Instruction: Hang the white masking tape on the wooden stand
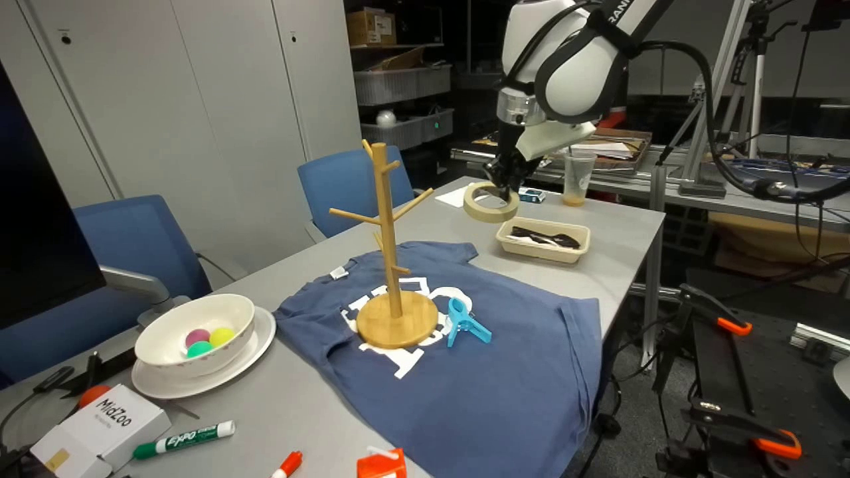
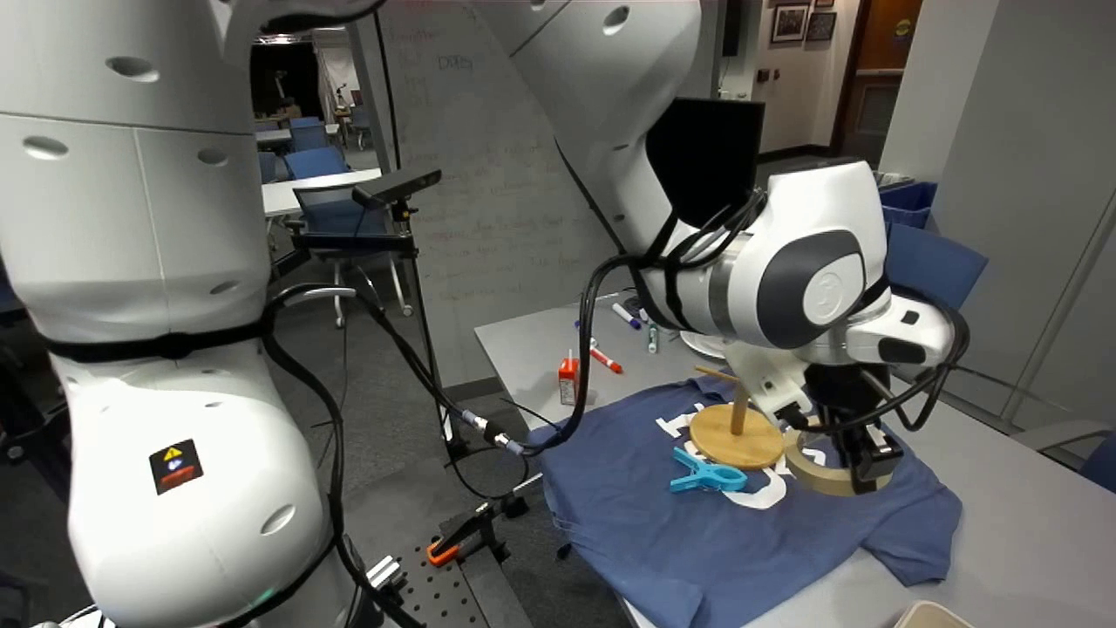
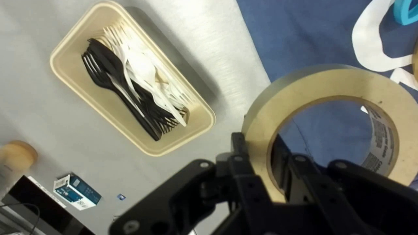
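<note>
Closest to the camera, my white arm (image 2: pixel 148 262) stands off one edge of the worktop (image 1: pixel 614 249), arching over it, wrist aimed down. Blue shirt (image 1: pixel 491 398) runs to that edge, wooden stand (image 1: pixel 390 252) upright on it, well in from the corners. I've got the gripper (image 3: pixel 259 143) pinched on the white masking tape (image 3: pixel 326 81), tips just its wall apart, one inside the hole, midair between stand and end edge.

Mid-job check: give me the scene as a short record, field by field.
held: white masking tape, ring wall between the fingers
hung: not yet, in the air
target: wooden stand, upright on the blue T-shirt
beside target: light-blue clamp
also out: cream tray holding black and white cutlery; white bowl on a plate
</note>
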Available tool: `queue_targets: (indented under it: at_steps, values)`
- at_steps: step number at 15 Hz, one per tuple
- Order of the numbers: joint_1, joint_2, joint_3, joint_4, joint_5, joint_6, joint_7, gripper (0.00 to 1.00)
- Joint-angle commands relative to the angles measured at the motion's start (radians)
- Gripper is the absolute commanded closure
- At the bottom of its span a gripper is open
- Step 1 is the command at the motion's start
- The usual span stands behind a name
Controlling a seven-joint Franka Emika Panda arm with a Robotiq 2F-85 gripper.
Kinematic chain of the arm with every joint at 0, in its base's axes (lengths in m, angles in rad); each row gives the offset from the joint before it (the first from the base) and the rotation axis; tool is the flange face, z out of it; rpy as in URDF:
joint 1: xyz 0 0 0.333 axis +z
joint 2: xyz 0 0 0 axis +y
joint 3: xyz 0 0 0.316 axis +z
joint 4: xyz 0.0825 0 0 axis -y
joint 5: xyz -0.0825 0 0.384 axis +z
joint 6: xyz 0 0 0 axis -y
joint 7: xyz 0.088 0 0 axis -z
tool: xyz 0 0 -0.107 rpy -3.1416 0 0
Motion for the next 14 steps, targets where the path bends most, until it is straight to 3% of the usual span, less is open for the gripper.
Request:
queue_targets:
  at_steps: [1,8,14]
  values:
    - [-0.043,-0.128,0.059,-0.005,-0.075,-0.08,0.003,0.94]
    - [-0.153,-0.244,0.221,0.012,-0.076,-0.129,-0.049,0.94]
    - [-0.203,-0.317,0.311,0.011,-0.069,-0.119,-0.068,0.94]
